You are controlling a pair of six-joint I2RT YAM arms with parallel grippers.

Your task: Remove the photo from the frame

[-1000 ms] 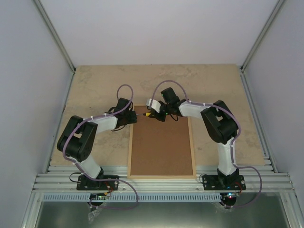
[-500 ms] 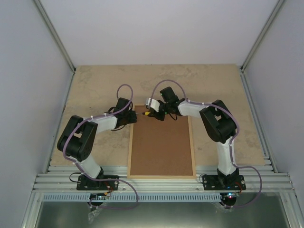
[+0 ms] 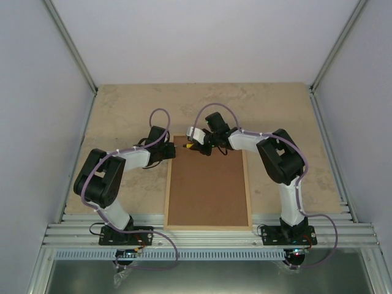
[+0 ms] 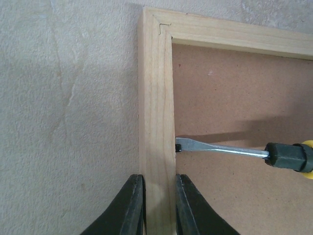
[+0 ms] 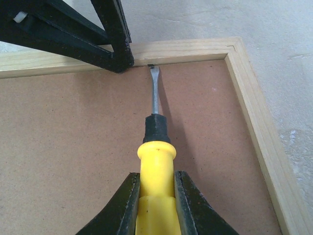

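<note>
The black left fingers are closed on the left-hand rail of a pale wooden rectangular picture frame, one finger on the outer edge and one on the inner edge, with the wood pinched between them. Just ahead of these fingers, on the inner side of the rail, sits the flat metal tip of a screwdriver.

The black right fingers are pressed against both sides of a yellow-handled flat-blade screwdriver, gripping the handle. Beyond these fingers come the black collar and the slim steel blade. The tip touches the inner edge of the rail, right beside the left fingers.

Under the blade and both sets of fingers lies a brown fibreboard backing panel that fills the frame's opening. The frame lies flat with its back upward on a mottled beige stone-look table. In the overhead view both sets of fingers meet at the frame's far left corner. The photo is hidden; only the backing shows.
</note>
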